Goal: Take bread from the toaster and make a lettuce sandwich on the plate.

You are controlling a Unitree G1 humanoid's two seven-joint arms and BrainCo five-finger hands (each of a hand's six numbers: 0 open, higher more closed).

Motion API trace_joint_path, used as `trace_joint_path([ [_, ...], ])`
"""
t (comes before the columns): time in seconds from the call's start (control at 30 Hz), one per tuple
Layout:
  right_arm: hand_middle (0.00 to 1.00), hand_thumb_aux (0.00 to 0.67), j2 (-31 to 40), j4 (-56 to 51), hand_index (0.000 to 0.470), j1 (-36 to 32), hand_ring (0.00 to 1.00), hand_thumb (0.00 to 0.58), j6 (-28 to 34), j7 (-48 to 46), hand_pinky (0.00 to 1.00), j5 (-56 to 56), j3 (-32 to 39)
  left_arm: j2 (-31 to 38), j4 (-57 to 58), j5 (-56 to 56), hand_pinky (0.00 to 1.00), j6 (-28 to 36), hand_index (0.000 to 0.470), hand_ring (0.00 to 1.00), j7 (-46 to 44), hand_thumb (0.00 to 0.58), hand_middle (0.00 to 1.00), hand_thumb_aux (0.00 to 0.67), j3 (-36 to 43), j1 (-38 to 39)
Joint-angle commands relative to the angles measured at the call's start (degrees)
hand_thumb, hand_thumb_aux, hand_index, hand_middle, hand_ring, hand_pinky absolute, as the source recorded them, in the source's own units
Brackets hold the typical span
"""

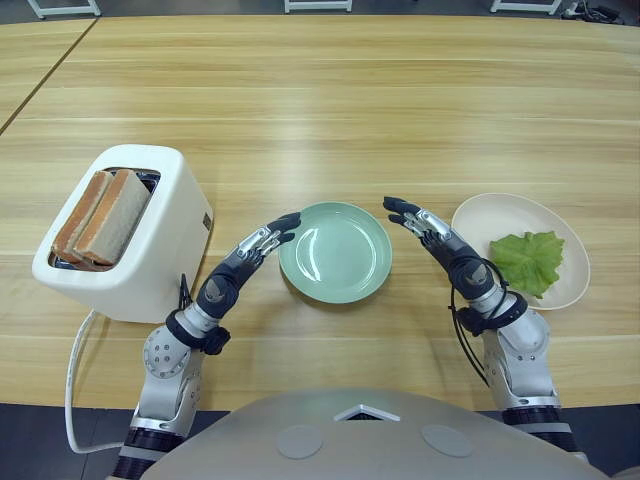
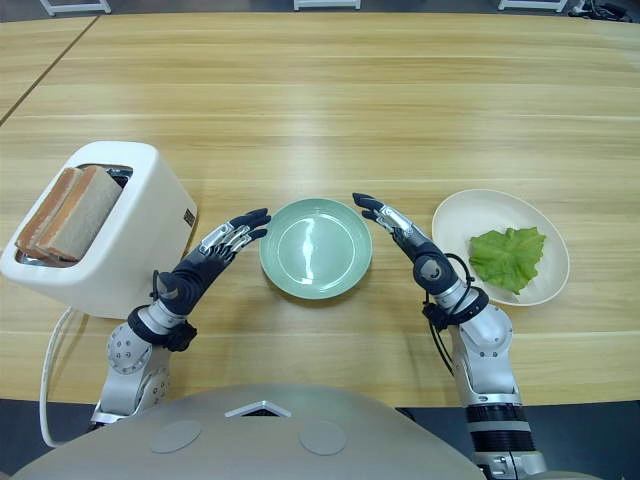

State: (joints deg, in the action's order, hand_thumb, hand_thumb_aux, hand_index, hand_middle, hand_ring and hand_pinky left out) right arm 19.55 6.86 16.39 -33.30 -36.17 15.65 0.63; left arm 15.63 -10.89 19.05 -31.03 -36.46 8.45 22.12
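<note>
A white toaster (image 1: 150,250) stands at the left with two slices of bread (image 1: 100,215) sticking up from its slots. In the middle lies an empty pale green plate (image 1: 335,251). A lettuce leaf (image 1: 527,261) rests on a cream plate (image 1: 520,212) at the right. My left hand (image 1: 250,253) hovers between the toaster and the green plate, fingers stretched out, holding nothing. My right hand (image 1: 432,234) hangs between the two plates, also open and empty. Both hands point toward the green plate's rim without touching it.
The toaster's white cord (image 1: 75,380) runs off the front edge of the wooden table (image 1: 350,110). A dark seam (image 1: 45,75) separates a neighbouring tabletop at the far left. White furniture legs (image 1: 318,5) stand beyond the far edge.
</note>
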Motion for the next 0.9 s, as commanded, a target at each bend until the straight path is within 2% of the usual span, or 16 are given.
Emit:
trace_joint_path([
  [0.03,0.00,0.000,0.65,0.39,0.000,0.13,0.00,0.000,0.69,-0.47,0.00,0.23,0.20,0.59,-0.28,-1.30,0.00,0.68,0.000,0.00,0.33,0.000,0.00,0.000,-0.33,0.09],
  [0.3,0.00,0.000,0.40,0.14,0.000,0.35,0.00,0.000,0.36,-0.41,0.00,-0.05,0.18,0.21,-0.80,-0.05,0.00,1.72,0.000,0.00,0.89,0.000,0.00,0.000,-0.45,0.00],
  [0.37,0.00,0.000,0.11,-0.03,0.000,0.35,0.00,0.000,0.28,-0.22,0.00,-0.46,0.39,-0.80,-5.21,2.91,0.00,6.48,0.000,0.00,4.25,0.000,0.00,0.000,-1.04,0.77],
  [0.43,0.00,0.000,-0.15,0.54,0.000,0.27,0.00,0.000,0.75,-0.05,0.00,-0.87,1.07,0.57,-20.10,8.59,0.00,15.12,0.000,0.00,11.28,0.000,0.00,0.000,-2.22,3.68],
  [0.47,0.00,0.000,-0.25,1.01,0.000,0.35,0.00,0.000,1.02,0.09,0.00,-1.05,1.41,2.57,-29.24,12.51,0.00,18.97,0.028,0.00,15.18,0.066,0.00,0.039,-4.41,4.65],
  [0.5,0.00,0.000,-0.38,1.54,0.000,0.53,0.00,0.000,1.22,0.37,0.00,-1.29,1.74,5.54,-37.41,17.66,0.00,21.59,0.000,0.00,19.39,0.000,0.00,0.000,-8.84,5.07],
  [0.53,0.00,0.000,-0.48,1.93,0.000,0.72,0.00,0.000,1.31,0.67,0.00,-1.50,1.99,8.51,-42.69,22.07,0.00,23.42,0.000,0.00,23.52,0.000,0.00,0.000,-14.80,4.85],
  [0.6,0.00,0.000,-0.75,2.31,0.000,0.88,0.00,0.000,1.39,1.19,0.00,-1.89,2.45,12.90,-44.95,24.49,0.00,25.06,0.000,0.00,27.76,0.000,0.00,0.000,-29.90,5.58],
  [0.63,0.00,0.000,-0.88,2.31,0.000,0.73,0.00,0.000,1.49,1.31,0.00,-2.00,2.70,14.40,-44.47,21.04,0.00,26.00,0.000,0.00,27.60,0.000,0.00,0.000,-37.83,6.33],
  [0.7,0.00,0.000,-0.97,2.14,0.000,0.35,0.00,0.000,1.66,1.40,0.00,-1.97,3.03,16.84,-42.61,1.21,0.00,25.64,0.000,0.00,24.44,0.000,0.00,0.000,-49.33,6.87],
  [0.8,0.00,0.000,-1.00,2.03,0.000,-0.03,0.00,0.000,1.85,1.67,0.00,-1.95,3.14,19.71,-35.95,-13.05,0.00,24.87,0.000,0.00,24.02,0.000,0.00,0.000,-53.40,7.36],
  [0.9,0.00,0.000,-0.79,2.13,0.000,-0.31,0.00,0.000,1.97,1.73,0.00,-1.85,3.31,21.42,-27.10,-28.39,0.00,22.47,0.000,0.00,24.88,0.000,0.00,0.000,-52.82,9.18],
])
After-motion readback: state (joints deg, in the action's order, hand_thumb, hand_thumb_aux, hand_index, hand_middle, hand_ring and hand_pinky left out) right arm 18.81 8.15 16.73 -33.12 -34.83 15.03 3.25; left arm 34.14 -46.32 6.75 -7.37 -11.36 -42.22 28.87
